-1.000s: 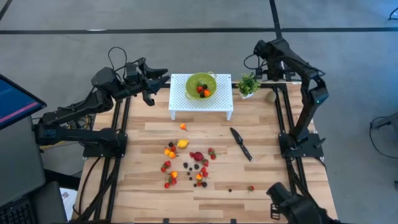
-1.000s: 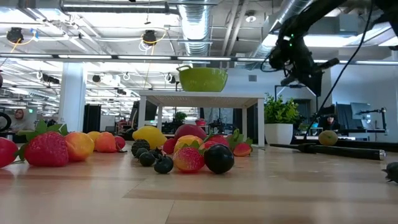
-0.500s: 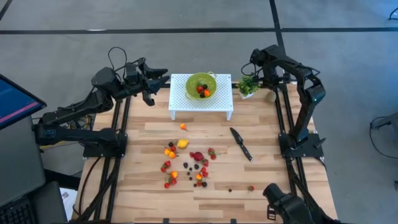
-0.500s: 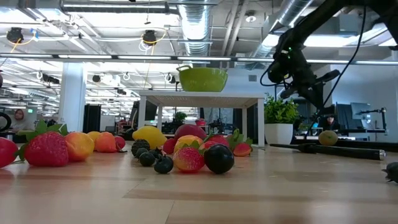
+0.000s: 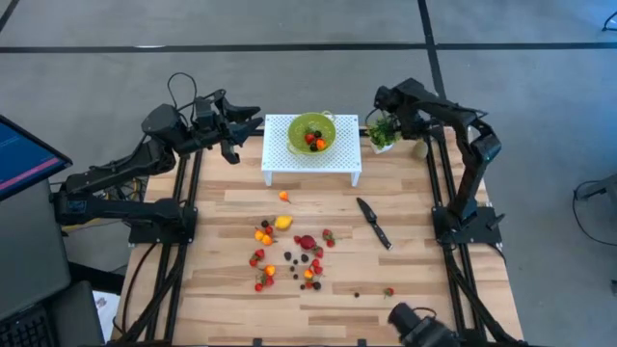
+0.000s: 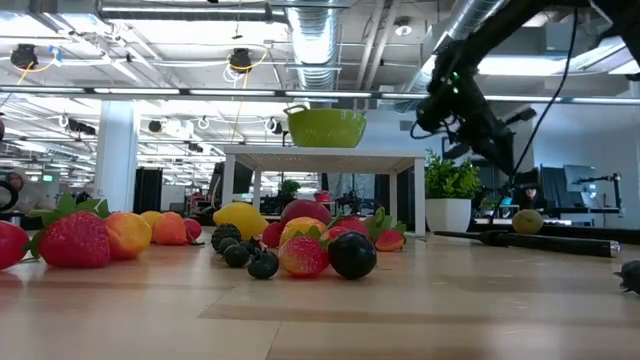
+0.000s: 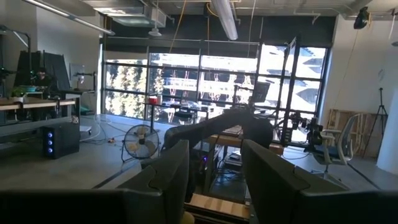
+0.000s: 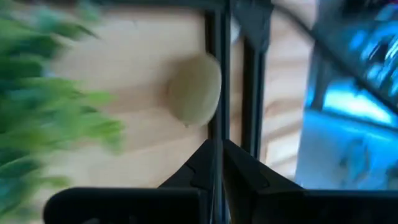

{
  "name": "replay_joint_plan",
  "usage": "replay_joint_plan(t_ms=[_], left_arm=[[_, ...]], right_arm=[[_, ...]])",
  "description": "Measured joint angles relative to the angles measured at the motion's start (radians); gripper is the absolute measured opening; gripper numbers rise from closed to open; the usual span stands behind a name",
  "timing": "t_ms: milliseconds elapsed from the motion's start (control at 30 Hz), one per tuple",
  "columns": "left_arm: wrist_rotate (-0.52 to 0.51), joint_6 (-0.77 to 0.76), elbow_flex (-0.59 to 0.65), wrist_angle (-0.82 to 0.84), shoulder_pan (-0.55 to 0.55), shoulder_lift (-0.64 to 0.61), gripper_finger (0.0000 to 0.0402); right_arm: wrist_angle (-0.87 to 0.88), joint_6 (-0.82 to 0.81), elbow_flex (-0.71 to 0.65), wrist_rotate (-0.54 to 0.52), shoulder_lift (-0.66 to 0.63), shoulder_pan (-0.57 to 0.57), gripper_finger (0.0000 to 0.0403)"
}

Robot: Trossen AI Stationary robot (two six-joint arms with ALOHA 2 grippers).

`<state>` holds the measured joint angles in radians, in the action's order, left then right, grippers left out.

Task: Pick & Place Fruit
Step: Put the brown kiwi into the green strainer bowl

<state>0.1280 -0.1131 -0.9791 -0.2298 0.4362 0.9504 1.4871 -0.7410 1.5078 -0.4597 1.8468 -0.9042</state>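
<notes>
Fruit (image 5: 287, 253) scattered mid-table, more in green bowl (image 5: 312, 130) on white stand (image 5: 310, 152), brown-green fruit (image 8: 195, 88) by potted plant (image 5: 385, 130), right gripper (image 5: 384, 100) above plant, fingers together, empty, left gripper (image 5: 253, 118) left of stand, fingers partly apart, empty

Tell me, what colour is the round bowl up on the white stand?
Lime green bowl; the high view shows it best.

Pale planked wood counter (image 5: 415, 212), faintly sheened; glossy plastic-looking fruit (image 6: 300, 252); white perforated stand (image 5: 289, 154); shiny green bowl (image 6: 326, 127); matt black knife (image 5: 374, 224).
</notes>
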Motion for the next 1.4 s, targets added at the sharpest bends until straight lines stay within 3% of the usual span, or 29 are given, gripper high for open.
replay_joint_plan(t_ms=[200, 433, 600, 833, 1033, 1400], left_arm=[[0.000, 0.000, 0.000, 0.000, 0.000, 0.000, 0.0142], [0.000, 0.000, 0.000, 0.000, 0.000, 0.000, 0.0142], [0.000, 0.000, 0.000, 0.000, 0.000, 0.000, 0.0142], [0.000, 0.000, 0.000, -0.005, 0.000, 0.000, 0.0142], [0.000, 0.000, 0.000, -0.005, 0.000, 0.000, 0.0142], [0.000, 0.000, 0.000, -0.006, 0.000, 0.000, 0.0142]], right_arm=[[-0.064, -0.125, -0.034, -0.018, -0.067, 0.100, 0.0005], [-0.400, -0.245, -0.319, 0.020, -0.320, 0.199, 0.0002], [-0.542, -0.335, -0.522, 0.126, -0.457, 0.249, 0.0001], [-0.663, -0.523, -0.674, 0.051, -0.505, 0.411, 0.0001], [-0.587, -0.550, -0.641, -0.129, -0.411, 0.334, 0.0000], [-0.550, -0.286, -0.568, -0.092, -0.326, 0.077, 0.0000]])
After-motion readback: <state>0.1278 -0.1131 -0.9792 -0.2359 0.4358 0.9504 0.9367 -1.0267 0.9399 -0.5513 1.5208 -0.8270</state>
